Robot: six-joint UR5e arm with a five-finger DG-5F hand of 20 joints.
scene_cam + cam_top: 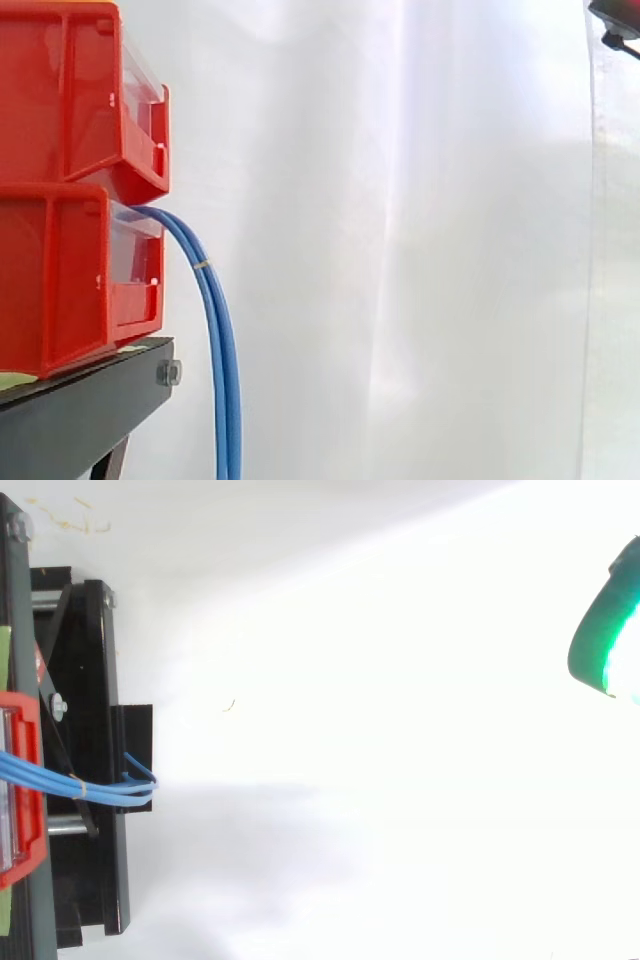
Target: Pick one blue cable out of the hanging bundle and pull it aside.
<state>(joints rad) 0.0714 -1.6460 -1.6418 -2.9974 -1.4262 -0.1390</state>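
White curtain (400,250) behind blue cables (222,340) off red bins (60,250); hand (603,630) far right, grip indiscernible.

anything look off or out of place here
Nothing stands out. The blue cables leave the lower red bin and hang in one tidy bundle past the black stand; the hand is well clear of them.

Side view: backs onto a white curtain (420,240) hanging in soft vertical folds, brightest in a strip at frame centre. Lower left: black stand (80,415), bolt (170,373) at its front edge. Top view: white floor (380,600), strongly lit toward upper right, grey shadow (260,820) across lower left; small specks (70,520) at upper left.
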